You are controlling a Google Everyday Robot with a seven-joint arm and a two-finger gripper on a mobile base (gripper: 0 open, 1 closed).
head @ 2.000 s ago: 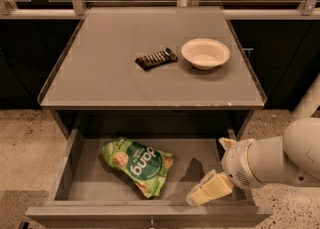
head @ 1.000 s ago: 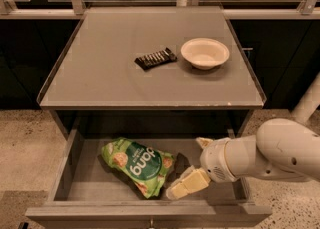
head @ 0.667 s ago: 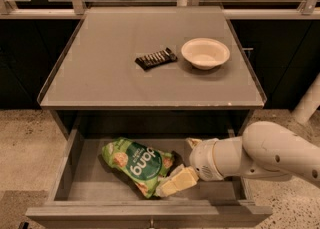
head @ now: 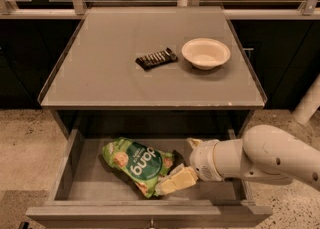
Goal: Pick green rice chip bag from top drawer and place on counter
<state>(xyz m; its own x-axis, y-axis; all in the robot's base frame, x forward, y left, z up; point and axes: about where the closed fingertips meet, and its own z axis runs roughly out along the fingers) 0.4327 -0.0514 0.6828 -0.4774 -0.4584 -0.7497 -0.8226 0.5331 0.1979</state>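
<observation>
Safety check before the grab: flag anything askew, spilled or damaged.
Nothing stands out. The green rice chip bag lies crumpled and slanted in the open top drawer, with the gripper at its right end. On the counter, the bowl sits upright beside the black bar.

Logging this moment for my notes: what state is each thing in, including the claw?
top drawer: pulled open
green rice chip bag: lying inside the drawer
claw: low in the drawer, at the bag's right end
bowl: upright, empty, on the counter
black bar: flat on counter, left of bowl
</observation>
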